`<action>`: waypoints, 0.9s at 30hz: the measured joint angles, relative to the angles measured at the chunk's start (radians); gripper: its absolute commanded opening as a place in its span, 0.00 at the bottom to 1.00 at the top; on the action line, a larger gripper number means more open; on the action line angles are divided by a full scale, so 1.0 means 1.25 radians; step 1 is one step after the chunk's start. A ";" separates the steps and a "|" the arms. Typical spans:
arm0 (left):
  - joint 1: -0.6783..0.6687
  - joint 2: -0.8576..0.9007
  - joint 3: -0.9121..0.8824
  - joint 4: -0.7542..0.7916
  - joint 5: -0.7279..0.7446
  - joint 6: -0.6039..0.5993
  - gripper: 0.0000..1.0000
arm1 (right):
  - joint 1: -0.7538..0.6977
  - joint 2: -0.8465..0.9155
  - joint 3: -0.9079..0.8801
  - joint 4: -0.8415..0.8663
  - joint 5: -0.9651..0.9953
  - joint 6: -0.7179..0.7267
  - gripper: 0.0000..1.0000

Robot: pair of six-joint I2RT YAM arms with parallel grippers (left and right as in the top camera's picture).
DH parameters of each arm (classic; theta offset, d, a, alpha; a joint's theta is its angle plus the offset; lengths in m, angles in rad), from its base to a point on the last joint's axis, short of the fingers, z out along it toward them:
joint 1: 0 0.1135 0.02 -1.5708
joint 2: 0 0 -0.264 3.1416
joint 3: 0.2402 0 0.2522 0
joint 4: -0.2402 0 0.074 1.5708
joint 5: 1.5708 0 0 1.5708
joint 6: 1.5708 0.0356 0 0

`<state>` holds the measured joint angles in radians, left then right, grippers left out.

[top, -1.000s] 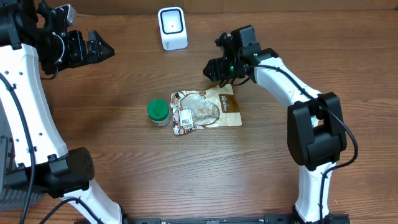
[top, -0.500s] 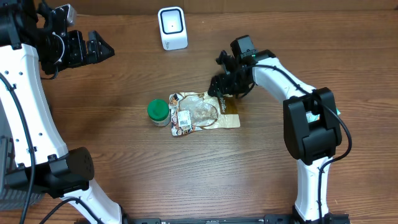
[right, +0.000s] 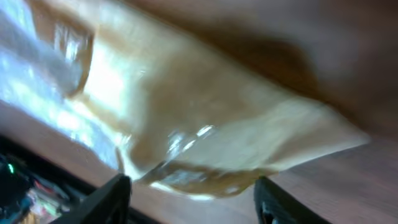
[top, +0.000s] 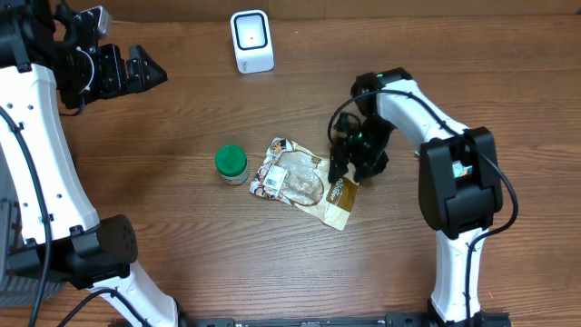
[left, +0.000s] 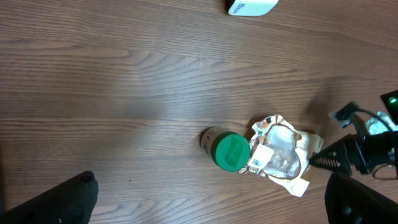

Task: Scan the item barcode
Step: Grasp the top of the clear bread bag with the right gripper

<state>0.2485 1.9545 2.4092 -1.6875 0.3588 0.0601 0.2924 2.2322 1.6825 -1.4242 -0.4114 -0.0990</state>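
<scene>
Two grippers differ: the left gripper (top: pixel 154 71) hangs with fingers spread wide over the table (top: pixel 182 254), while the right gripper (top: pixel 349 171) sits at the brown end of the snack pouch (top: pixel 292 174), lying mid-table near a green-lidded jar (top: pixel 231 163), though I cannot tell whether its fingers clamp the pouch

No readable text, print on pouch (top: pixel 292 174) too small

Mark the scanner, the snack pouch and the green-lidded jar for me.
scanner (top: pixel 251 41), overhead view, on its white front face.
snack pouch (top: pixel 292 174), overhead view, on its clear middle panel.
green-lidded jar (top: pixel 231 161), overhead view, on the lid top.
</scene>
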 measured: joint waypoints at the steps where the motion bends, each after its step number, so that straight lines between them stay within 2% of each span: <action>1: 0.000 0.000 0.000 0.000 0.000 0.000 1.00 | 0.008 0.000 0.000 -0.012 0.000 -0.010 0.56; 4: 0.000 0.000 0.000 0.000 0.000 0.000 1.00 | 0.027 0.000 0.011 -0.029 0.000 -0.041 0.56; 8: 0.000 0.000 0.000 0.000 0.000 0.000 1.00 | 0.022 0.000 0.085 -0.017 0.003 -0.065 0.66; 10: 0.000 0.000 0.000 0.000 0.000 0.000 1.00 | 0.011 0.000 0.130 0.039 0.022 -0.074 0.70; 14: 0.000 0.000 0.000 0.000 0.000 0.000 1.00 | -0.013 -0.001 0.158 0.141 0.036 -0.158 0.67; 19: 0.000 0.000 0.000 0.000 0.000 0.000 1.00 | -0.023 0.004 0.137 0.154 0.009 -0.303 0.66; 27: 0.000 0.000 0.000 0.000 0.000 0.000 0.99 | -0.022 0.067 0.117 0.167 -0.099 -0.396 0.70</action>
<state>0.2485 1.9545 2.4092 -1.6875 0.3584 0.0601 0.2646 2.3165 1.8286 -1.2152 -0.5358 -0.5938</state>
